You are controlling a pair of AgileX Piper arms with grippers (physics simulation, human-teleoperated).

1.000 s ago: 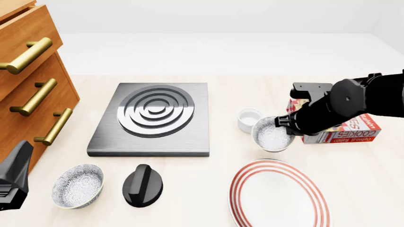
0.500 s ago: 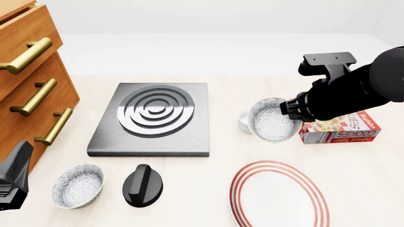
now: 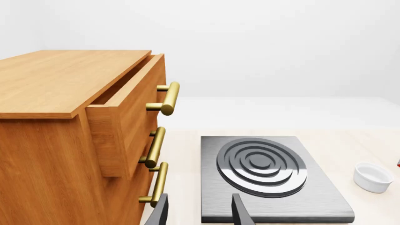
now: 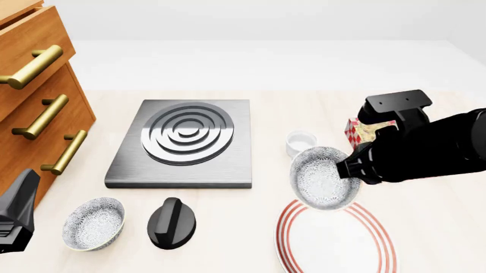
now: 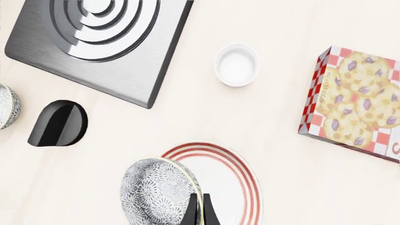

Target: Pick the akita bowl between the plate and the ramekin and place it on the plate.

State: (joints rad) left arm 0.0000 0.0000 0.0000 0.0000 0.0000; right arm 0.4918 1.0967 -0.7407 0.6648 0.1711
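The akita bowl (image 4: 322, 177), white with a grey-blue speckle, hangs tilted on its side above the far rim of the red-ringed plate (image 4: 334, 247). My right gripper (image 4: 347, 168) is shut on the bowl's rim. In the right wrist view the fingers (image 5: 197, 211) pinch the bowl (image 5: 156, 190), with the plate (image 5: 231, 185) beneath. The plain white ramekin (image 4: 301, 142) (image 5: 237, 64) stands just beyond the bowl. My left gripper (image 3: 198, 213) is open and holds nothing, low at the near left (image 4: 15, 216).
A second speckled bowl (image 4: 93, 223) and a black knob (image 4: 171, 223) sit at the near left. The grey stove plate (image 4: 186, 142) lies mid-table, wooden drawers (image 4: 38, 96) stand at the left, and a cookie box (image 5: 359, 103) lies right of the ramekin.
The right gripper lifted the bowl from its spot beside the ramekin, then carried it toward the near side; it now hangs over the plate's far rim. The left arm has not moved.
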